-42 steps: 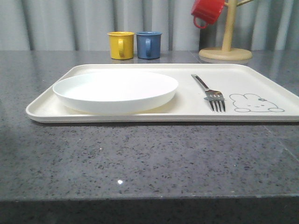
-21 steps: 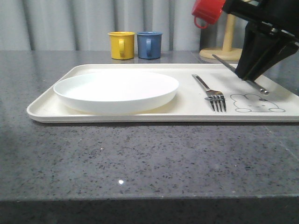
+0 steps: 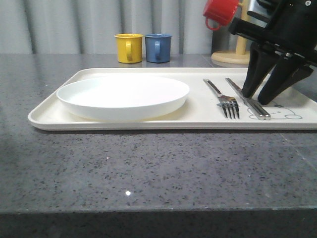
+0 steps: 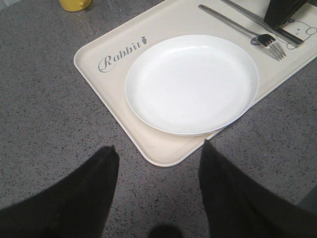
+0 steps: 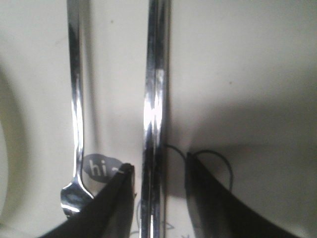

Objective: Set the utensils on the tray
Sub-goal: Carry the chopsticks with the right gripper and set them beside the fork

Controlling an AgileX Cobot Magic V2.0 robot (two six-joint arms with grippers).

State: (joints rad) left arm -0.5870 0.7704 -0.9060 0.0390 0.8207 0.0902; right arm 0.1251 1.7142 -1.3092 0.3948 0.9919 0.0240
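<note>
Front view: tray (image 3: 148, 124) lies on the counter (image 3: 148, 173) w/ the plate (image 3: 123, 95) on its left half. The fork (image 3: 223, 96) lies right of the plate, tines toward the tray's front edge. The chopsticks (image 3: 247, 98) lie flat just beside the fork, over the rabbit drawing near the tray's right end.

Right gripper (image 3: 266, 96) stands low over the chopsticks; right wrist view shows its fingers (image 5: 106, 208) astride the pair w/ a gap each side, i.e. jaws parted, holding nothing. Left gripper (image 4: 158, 198) hangs off the tray's front left corner, jaws wide, empty.

Step in hand, as judged: release of chopsticks on the tray. Next move calls for a straight lift clear, w/o nudging the pair or fork. No spoon seen on tray.
</note>
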